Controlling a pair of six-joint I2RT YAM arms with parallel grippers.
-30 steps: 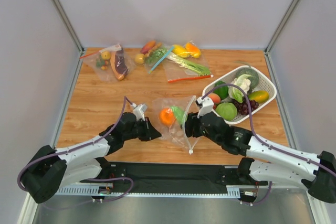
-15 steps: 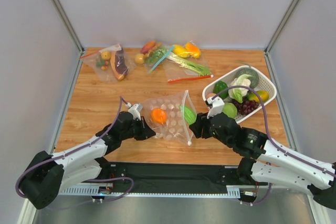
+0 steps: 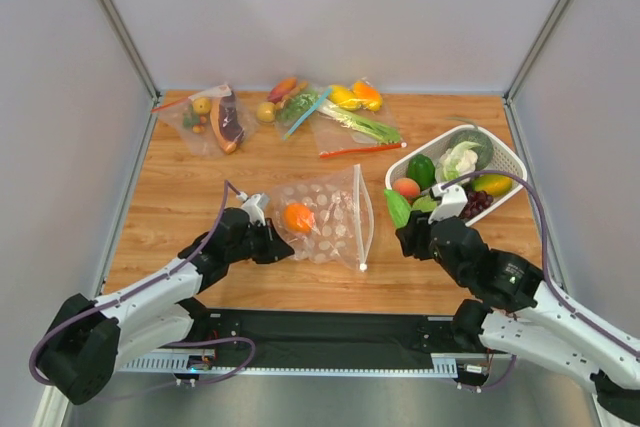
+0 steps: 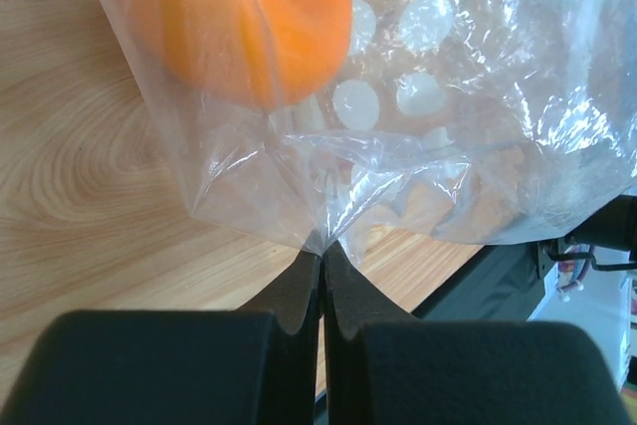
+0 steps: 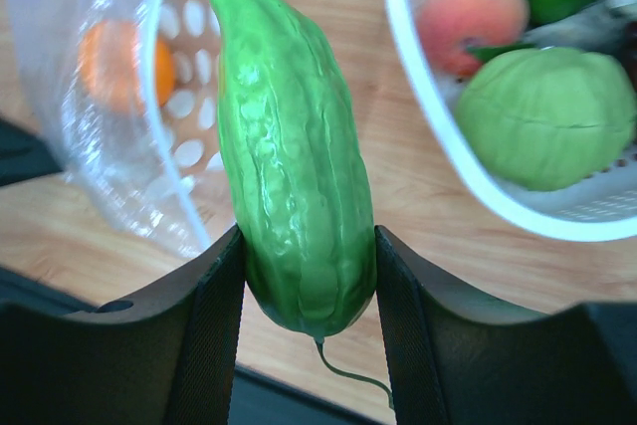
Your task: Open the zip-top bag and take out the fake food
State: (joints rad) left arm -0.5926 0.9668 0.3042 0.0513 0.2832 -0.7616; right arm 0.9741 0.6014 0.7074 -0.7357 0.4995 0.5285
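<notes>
The dotted zip-top bag (image 3: 330, 222) lies mid-table with its open whitish zip mouth (image 3: 358, 217) facing right. The orange (image 3: 298, 217) is still inside it, at its left end. My left gripper (image 3: 277, 247) is shut on the bag's bottom corner (image 4: 320, 238); the orange (image 4: 254, 17) shows just beyond. My right gripper (image 5: 309, 276) is shut on the elongated glossy green piece (image 5: 291, 146), held clear of the bag between the bag and the basket (image 3: 398, 209). A cauliflower (image 3: 460, 160) lies in the basket.
A white basket (image 3: 510, 162) at the right holds a peach, green fruits, grapes and more. Other clear bags with food (image 3: 210, 119) (image 3: 345, 112) lie along the back edge. Grey walls close in both sides.
My right gripper pulled the green piece out of the bag mouth and moved right toward the basket. The bag flattened and my left gripper shifted slightly left with its corner.
</notes>
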